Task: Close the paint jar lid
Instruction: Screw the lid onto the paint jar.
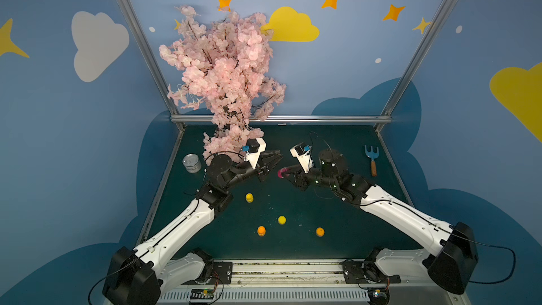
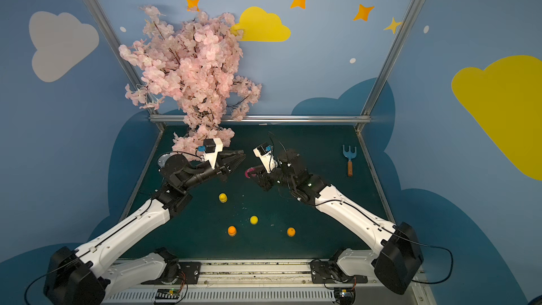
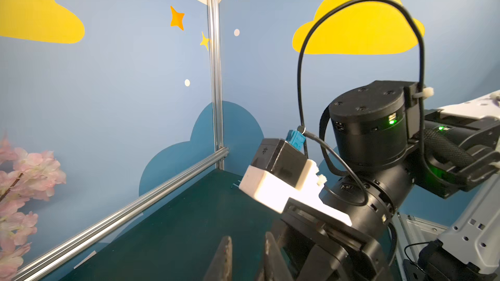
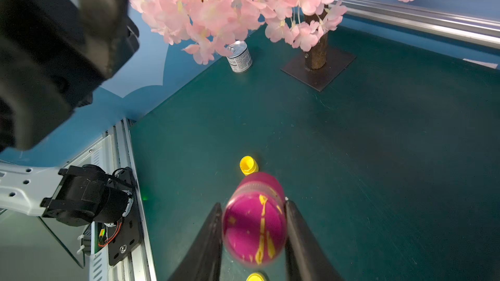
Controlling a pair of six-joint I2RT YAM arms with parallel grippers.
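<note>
Between the fingers of the right pincer (image 4: 253, 205) sits the magenta paint jar (image 4: 254, 228), clamped and lifted clear of the green surface (image 4: 378, 158). Its long axis runs along the fingers, roughly level, its far end jutting past their tips toward the left pincer (image 1: 278, 154), which hangs just beyond, apart from the jar, fingers held open.

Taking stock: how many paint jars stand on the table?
2: rear yellow jar, left orange jar. The right gripper holds a pink jar.
</note>
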